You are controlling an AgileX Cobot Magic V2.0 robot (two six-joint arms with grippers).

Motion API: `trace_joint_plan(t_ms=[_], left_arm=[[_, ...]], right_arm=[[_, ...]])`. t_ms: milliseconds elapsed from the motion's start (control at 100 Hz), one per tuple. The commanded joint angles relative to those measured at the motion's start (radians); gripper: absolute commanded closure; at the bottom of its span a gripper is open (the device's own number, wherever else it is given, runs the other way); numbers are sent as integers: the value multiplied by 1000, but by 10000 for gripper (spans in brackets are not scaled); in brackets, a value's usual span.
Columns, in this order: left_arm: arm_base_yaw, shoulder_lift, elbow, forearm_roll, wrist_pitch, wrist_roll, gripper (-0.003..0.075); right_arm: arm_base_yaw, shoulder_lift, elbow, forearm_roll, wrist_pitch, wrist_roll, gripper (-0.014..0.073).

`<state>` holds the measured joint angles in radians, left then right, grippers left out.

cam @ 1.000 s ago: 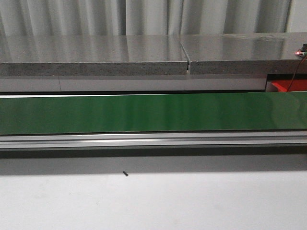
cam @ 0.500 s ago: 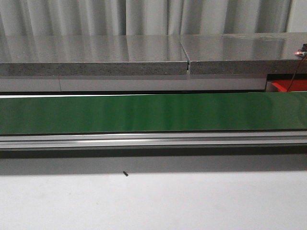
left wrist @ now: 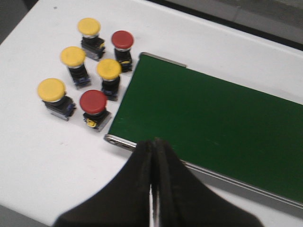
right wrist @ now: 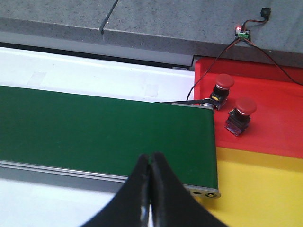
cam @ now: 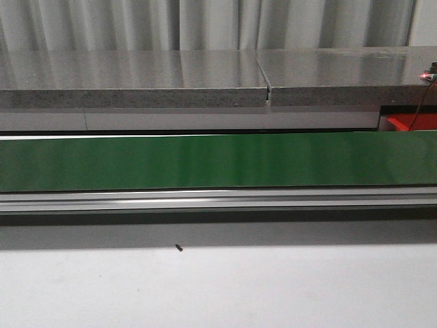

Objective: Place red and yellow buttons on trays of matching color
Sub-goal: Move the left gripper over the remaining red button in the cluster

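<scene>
Six buttons are clustered on the white table (left wrist: 42, 165) just off the end of the green belt (left wrist: 213, 123), four yellow and two red; the nearest red button (left wrist: 93, 102) is seen ahead of the left gripper (left wrist: 152, 156), offset to one side, cap up, stem upright; left jaws are pressed together, nothing held; right gripper (right wrist: 150, 172) jaws also pressed together, empty, over the belt's other end; two red buttons (right wrist: 238, 113) already lie on the red tray (right wrist: 279, 127), the yellow tray (right wrist: 265, 189) adjoining it bare where visible; the left arm is judged nearer for the next pick; no brand or legible writing is visible.
</scene>
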<state>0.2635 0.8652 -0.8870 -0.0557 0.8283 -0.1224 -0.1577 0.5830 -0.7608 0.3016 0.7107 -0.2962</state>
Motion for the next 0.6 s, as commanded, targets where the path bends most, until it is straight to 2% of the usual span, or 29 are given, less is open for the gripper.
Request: trace_joint_plan(t_ms=[0, 90, 160, 260, 330, 380, 590], left_arm=[[60, 40, -33, -1, -89, 22, 722], [112, 94, -33, -1, -120, 41, 625], [138, 135, -33, -7, -130, 41, 478], [145, 194, -33, -7, -140, 41, 213], [145, 239, -33, -7, -141, 38, 107], [145, 272, -33, -7, -141, 33, 90], [176, 432, -55, -13, -130, -73, 108]], right_arm=[[-1, 2, -24, 18, -68, -9, 659], [-1, 2, -24, 18, -68, -9, 659], [-1, 2, -24, 18, -68, -9, 659], [-1, 2, -24, 18, -68, -9, 659], [-1, 2, -24, 18, -68, -9, 659], [-1, 2, -24, 18, -68, -9, 659], [-1, 2, -24, 18, -68, -9, 659]])
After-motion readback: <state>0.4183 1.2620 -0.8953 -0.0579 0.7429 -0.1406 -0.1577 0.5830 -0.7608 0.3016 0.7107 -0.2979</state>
